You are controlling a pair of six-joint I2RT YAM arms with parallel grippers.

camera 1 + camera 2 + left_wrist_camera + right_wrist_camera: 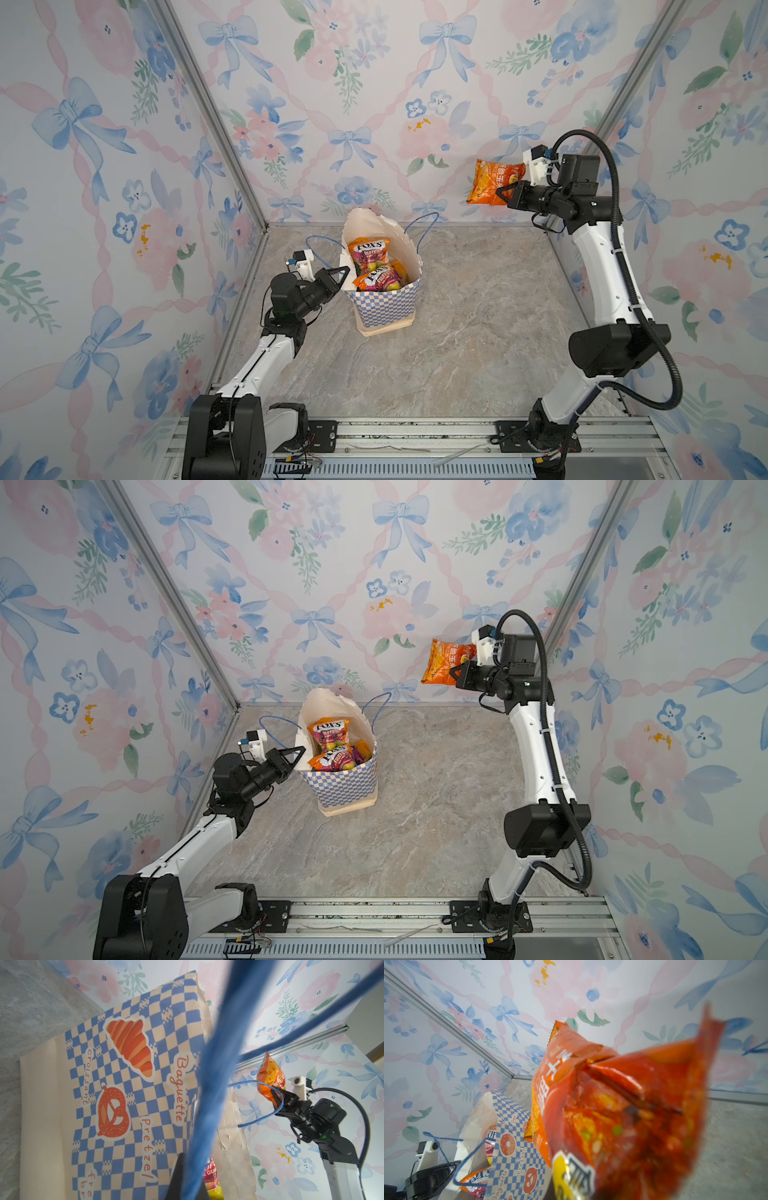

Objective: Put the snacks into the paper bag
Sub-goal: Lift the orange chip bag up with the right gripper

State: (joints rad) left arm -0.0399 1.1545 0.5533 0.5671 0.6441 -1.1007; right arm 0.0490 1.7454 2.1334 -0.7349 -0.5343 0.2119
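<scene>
Right tool (500, 192) on one chip bag (487, 179); two FOX'S packets (368, 252) in paper bag (386, 306).

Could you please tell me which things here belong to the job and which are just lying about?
Job: tall cream paper bag with blue-and-white checkered band, rim held by left fingers; glossy orange chip packet in right fingers; two orange FOX'S candy packets inside the bag.
Lying about: pale loose strips and tangled wires on the front metal rail.

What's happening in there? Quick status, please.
Right gripper shut on orange chip bag, aloft, right of paper bag. Left gripper shut at its rim. FOX'S packets inside. Path clear.
</scene>
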